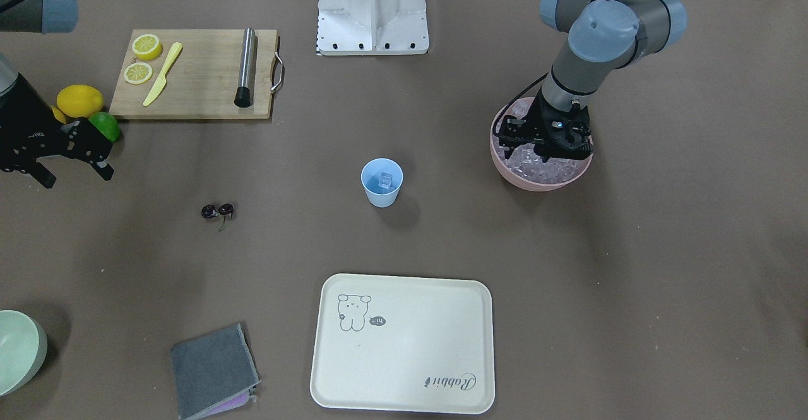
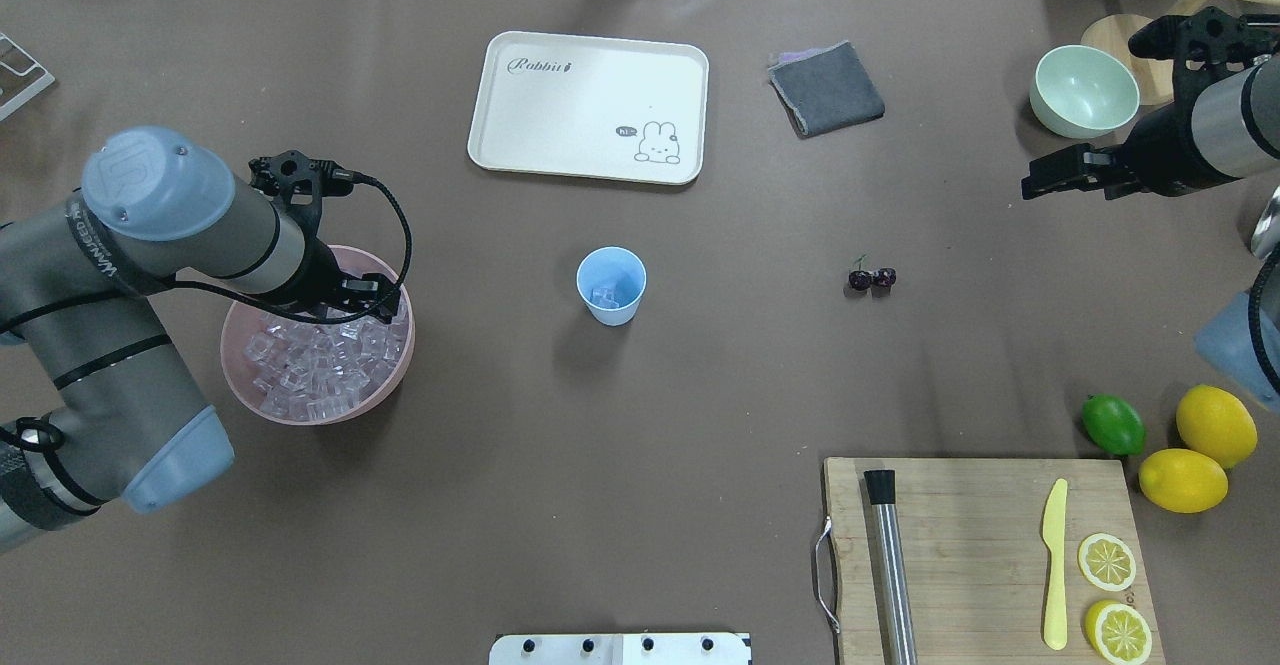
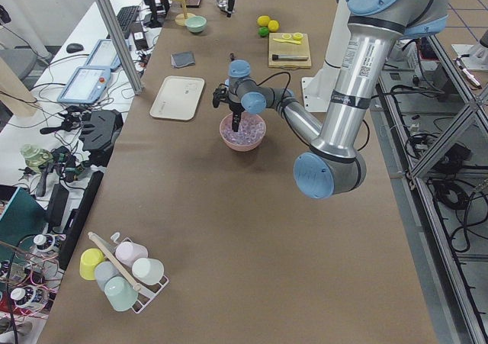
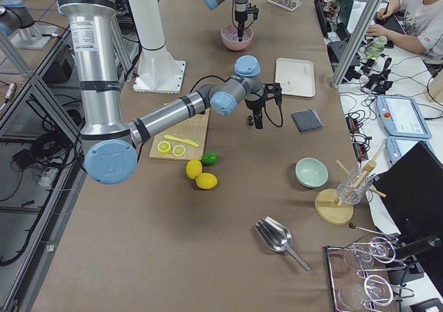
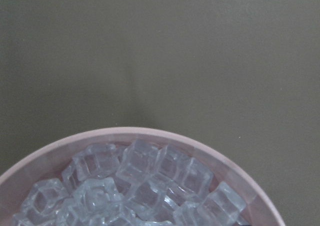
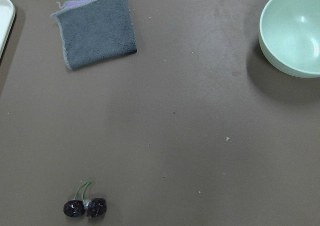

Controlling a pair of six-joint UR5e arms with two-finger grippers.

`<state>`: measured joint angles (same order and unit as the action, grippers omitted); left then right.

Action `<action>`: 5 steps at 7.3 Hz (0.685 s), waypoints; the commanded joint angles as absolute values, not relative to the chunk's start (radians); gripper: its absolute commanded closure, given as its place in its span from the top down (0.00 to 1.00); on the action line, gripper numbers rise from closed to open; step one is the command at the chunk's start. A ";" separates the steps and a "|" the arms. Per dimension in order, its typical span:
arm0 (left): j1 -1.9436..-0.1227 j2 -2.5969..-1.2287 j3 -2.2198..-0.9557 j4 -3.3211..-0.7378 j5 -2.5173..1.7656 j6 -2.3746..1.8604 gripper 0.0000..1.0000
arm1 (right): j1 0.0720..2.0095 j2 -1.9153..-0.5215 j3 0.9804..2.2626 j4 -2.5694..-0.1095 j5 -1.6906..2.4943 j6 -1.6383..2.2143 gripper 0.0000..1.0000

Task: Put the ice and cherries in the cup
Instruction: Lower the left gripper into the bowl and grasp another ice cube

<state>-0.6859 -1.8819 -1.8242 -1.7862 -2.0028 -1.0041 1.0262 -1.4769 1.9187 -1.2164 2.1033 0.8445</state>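
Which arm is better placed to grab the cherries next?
Right. The cherries lie on the side of the cup nearer the right gripper, which is open and empty. The left gripper is down in the pink bowl of ice.

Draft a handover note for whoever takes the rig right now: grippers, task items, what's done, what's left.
Left gripper: down in the pink bowl at the ice; its fingertips are hidden, so open or shut cannot be told.
Right gripper: open, empty, well apart from the cherries.
Cup: upright mid-table.
Done: some ice is in the cup.
Left: the cherries lie on the table, not yet in the cup; add more ice if wanted.
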 commanded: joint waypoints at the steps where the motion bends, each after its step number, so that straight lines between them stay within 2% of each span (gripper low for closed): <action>1: -0.686 -1.881 -1.819 -1.793 -2.008 -1.006 0.77 | 1.025 -1.479 1.925 -1.216 2.103 0.848 0.99; 2: -0.686 -1.858 -1.827 -1.798 -2.006 -1.006 0.77 | 1.025 -1.480 1.927 -1.216 2.103 0.850 0.99; 4: -0.686 -1.853 -1.829 -1.804 -2.003 -1.012 0.48 | 1.016 -1.479 1.927 -1.216 2.091 0.851 0.99; 5: -0.686 -1.855 -1.830 -1.804 -2.003 -1.014 0.37 | 1.011 -1.477 1.927 -1.216 2.086 0.854 0.99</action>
<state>-0.6857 -1.8549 -1.8287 -1.8030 -2.0044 -1.0117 1.0168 -1.4789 1.9265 -1.2165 2.0932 0.8518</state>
